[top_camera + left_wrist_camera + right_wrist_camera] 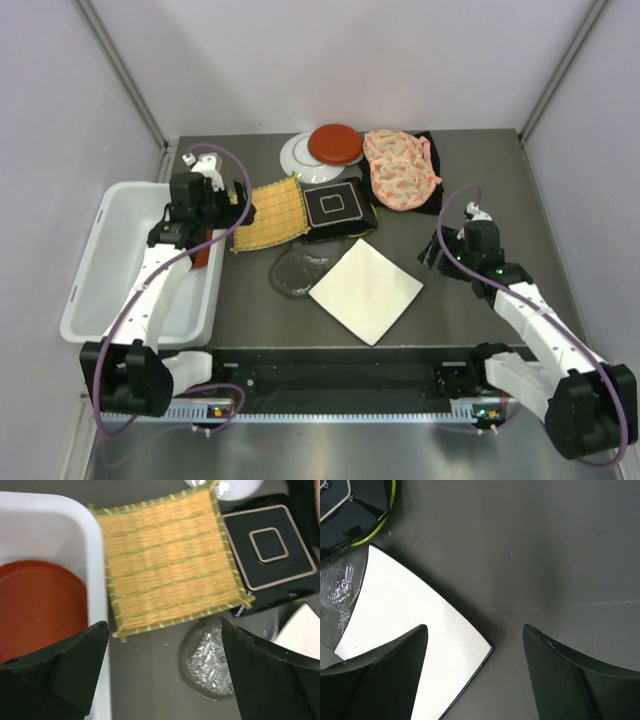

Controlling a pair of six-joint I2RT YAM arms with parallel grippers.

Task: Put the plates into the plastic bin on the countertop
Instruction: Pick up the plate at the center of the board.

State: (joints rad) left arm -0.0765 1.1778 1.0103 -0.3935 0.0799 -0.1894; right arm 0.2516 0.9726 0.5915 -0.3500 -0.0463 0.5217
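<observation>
The white plastic bin [108,262] stands at the left, and a red plate [40,610] lies in it. My left gripper [240,208] is open and empty above the gap between the bin's right rim [95,555] and the yellow woven plate [170,562]. A black square plate with a white outline [335,208] lies over a lime plate [380,527]. A clear glass plate [295,272] and a white square plate [366,290] lie in front. My right gripper [432,255] is open and empty over the white plate's right corner [470,640].
A red round plate [335,144] lies on a white round plate [298,158] at the back. A pink floral fabric piece [400,170] lies on a black cloth [432,202] at the back right. Pale walls enclose the dark countertop [480,190].
</observation>
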